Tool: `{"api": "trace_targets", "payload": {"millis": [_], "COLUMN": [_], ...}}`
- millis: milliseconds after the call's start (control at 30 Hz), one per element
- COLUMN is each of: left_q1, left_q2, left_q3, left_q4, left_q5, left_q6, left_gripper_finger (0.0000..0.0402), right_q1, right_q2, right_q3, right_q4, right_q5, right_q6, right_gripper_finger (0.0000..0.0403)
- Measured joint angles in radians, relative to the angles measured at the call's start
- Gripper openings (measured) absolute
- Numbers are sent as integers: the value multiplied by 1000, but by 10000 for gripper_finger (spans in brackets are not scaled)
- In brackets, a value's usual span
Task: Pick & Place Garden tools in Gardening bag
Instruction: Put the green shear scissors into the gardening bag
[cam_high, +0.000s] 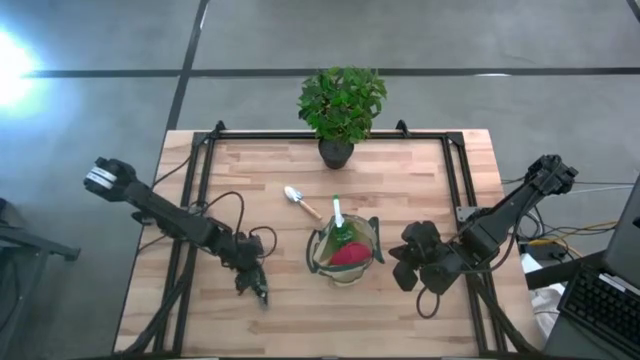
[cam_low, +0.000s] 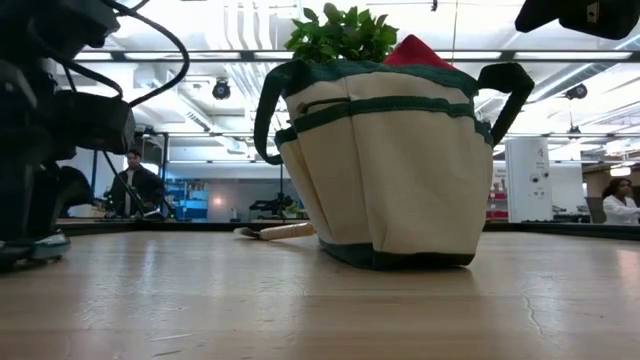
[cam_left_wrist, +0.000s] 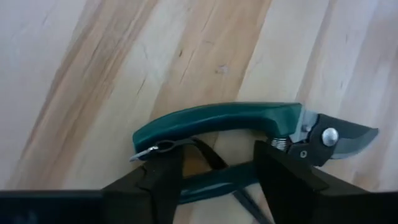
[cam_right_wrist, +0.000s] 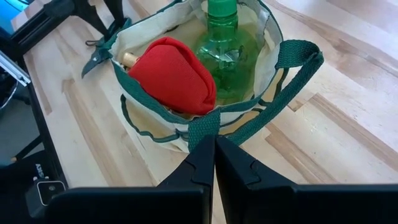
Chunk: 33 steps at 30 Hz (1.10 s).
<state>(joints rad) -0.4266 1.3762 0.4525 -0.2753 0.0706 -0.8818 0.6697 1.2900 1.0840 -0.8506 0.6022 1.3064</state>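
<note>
The dark green pruners (cam_left_wrist: 217, 118) lie flat on the table at the near left (cam_high: 260, 294). My left gripper (cam_left_wrist: 217, 171) is open and points down over them (cam_high: 250, 280), one finger on either side of a stretch of the lower handle (cam_left_wrist: 211, 177). The khaki gardening bag (cam_high: 322, 262) stands upright in mid-table, holding a red glove (cam_right_wrist: 174, 74) and a green spray bottle (cam_right_wrist: 227, 37). A wooden-handled trowel (cam_high: 298, 203) lies beyond it. My right gripper (cam_right_wrist: 214, 155) is shut, just right of the bag (cam_high: 405, 262), and the bag's right handle (cam_low: 505, 85) stands free. My left gripper comes at the pruners from above, its open fingers (cam_left_wrist: 283, 174) over the lower handle, which lies on the table. I cannot tell whether the fingers touch it.
A potted leafy plant (cam_high: 340, 105) stands at the table's far edge, behind the bag. Black frame rails (cam_high: 200, 170) run along the table's left, right and far sides. Bare wood lies between the pruners and the bag. People show in the room beyond (cam_low: 135, 180).
</note>
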Motion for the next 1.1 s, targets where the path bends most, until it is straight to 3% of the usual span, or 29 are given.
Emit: {"api": "trace_targets", "payload": {"millis": [133, 267, 467, 700, 800, 967, 1100], "left_q1": [2, 3, 0, 1, 1, -12, -43], "left_q2": [0, -12, -34, -36, -35, -36, -36], "left_q3": [19, 72, 220, 313, 313, 310, 310], "left_q4": [-14, -53, -274, -333, -347, -407, -472], "left_q5": [26, 110, 176, 115, 107, 153, 181], "left_q6": [100, 300, 524, 548, 489, 460, 535], "left_gripper_finger": [164, 137, 127, 145, 162, 195, 214], "right_q1": [0, 0, 0, 0, 0, 0, 0], "right_q2": [0, 0, 0, 0, 0, 0, 0], "right_q3": [0, 0, 0, 0, 0, 0, 0], "right_q4": [0, 1, 3, 4, 4, 4, 3], "right_q5": [0, 0, 0, 0, 0, 0, 0], "right_q6": [1, 2, 3, 3, 3, 1, -1], "right_gripper_finger": [8, 8, 8, 8, 8, 8, 8]}}
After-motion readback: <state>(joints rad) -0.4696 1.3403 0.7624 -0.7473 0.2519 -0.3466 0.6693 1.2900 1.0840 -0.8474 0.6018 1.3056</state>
